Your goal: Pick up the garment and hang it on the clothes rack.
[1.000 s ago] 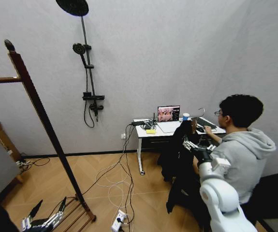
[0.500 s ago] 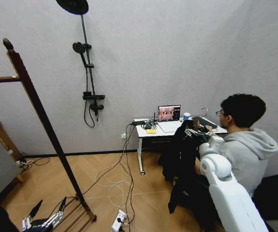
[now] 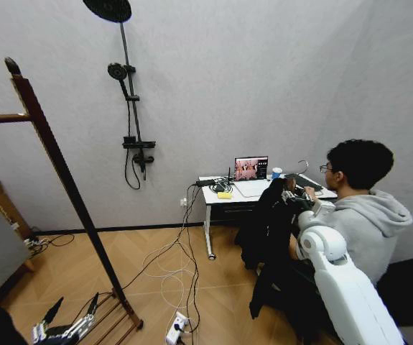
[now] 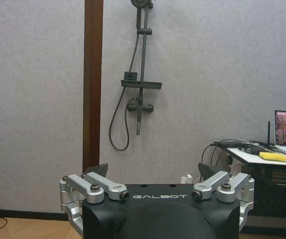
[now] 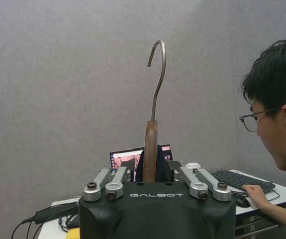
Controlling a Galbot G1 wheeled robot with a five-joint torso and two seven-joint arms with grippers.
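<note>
1. Head view: our right gripper (image 3: 289, 194) reaches the top of the garment (image 3: 269, 233), soft black cloth hanging limp below it; the clothes rack (image 3: 55, 162), smooth dark wood, stands well apart. We should lift straight up before swinging over

2. Left wrist view: our left gripper (image 4: 152, 172) hangs idle, fingers spread, holding nothing

3. Right wrist view: fingers are closing on the wooden hanger (image 5: 150, 154) neck; its thin metal hook (image 5: 157, 74) curves above

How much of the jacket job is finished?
Done: the right gripper has reached the jacket beside the desk, its jaws either side of the hanger. In hand: gripping it. Left: carrying and hanging it on the rack. The left gripper waits low, jaws open.
</note>
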